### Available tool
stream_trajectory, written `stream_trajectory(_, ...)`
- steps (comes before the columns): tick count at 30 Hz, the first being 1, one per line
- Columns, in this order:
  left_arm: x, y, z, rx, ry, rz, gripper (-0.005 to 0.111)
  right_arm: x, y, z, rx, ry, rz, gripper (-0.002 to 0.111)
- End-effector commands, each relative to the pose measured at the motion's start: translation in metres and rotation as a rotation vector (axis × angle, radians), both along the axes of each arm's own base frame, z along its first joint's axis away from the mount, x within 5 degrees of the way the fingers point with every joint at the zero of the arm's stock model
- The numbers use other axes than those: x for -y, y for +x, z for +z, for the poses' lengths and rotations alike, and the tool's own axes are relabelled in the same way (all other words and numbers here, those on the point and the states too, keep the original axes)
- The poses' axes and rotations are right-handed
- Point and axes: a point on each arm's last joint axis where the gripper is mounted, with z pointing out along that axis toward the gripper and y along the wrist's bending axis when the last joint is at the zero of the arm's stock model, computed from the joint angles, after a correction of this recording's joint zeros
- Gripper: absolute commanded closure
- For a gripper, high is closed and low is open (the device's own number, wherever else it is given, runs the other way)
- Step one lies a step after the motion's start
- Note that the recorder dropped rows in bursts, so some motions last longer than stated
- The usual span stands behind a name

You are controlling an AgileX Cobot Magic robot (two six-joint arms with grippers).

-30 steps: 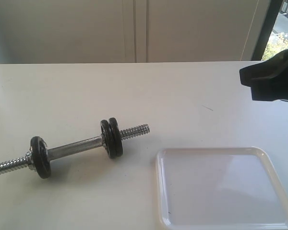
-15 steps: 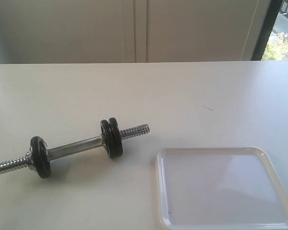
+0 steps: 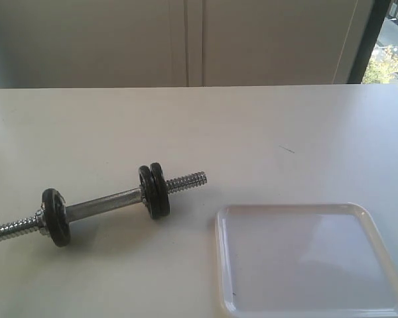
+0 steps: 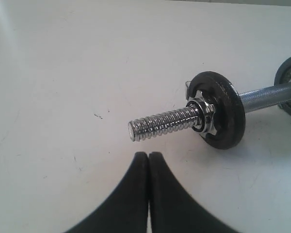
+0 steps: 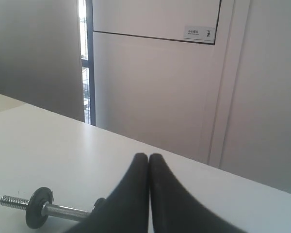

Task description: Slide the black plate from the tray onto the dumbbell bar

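Since the tray (image 3: pixel 219 265) nearest us shows no disc, we judge the job done. The black plate (image 3: pixel 159 193) sits on the dumbbell bar (image 3: pixel 103 202) beyond it. Our left gripper (image 4: pixel 148 155) and right gripper (image 5: pixel 148 156) are both clenched on nothing.

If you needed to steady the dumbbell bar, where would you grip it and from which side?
Probably the smooth middle of the dumbbell bar, between the single disc and the paired discs, coming from above with the jaws across the rod. It lies flat on the table, and that stretch is bare and slim; the threaded ends are shorter.
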Motion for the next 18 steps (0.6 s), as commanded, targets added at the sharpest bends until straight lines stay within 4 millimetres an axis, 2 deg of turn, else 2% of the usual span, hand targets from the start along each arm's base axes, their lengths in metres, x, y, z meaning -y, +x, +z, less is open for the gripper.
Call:
stream_trajectory(1,0.000,0.000,0.000,0.007,-0.027,0.009,0.107,0.001,-0.001,0.000,0.009,0.002,-0.006,0.108)
stream_trajectory(5,0.000,0.000,0.000,0.007,-0.027,0.009,0.107,0.001,-0.003,0.000,0.015,0.003,-0.006,0.108)
stream_trajectory(11,-0.005,0.000,-0.001,0.007,0.126,0.016,0.107,0.004,-0.013,0.000,0.047,0.011,-0.005,0.108)
stream_trajectory(18,-0.005,0.000,-0.001,0.008,0.128,0.016,0.107,0.004,-0.016,0.001,0.058,0.013,-0.005,0.108)
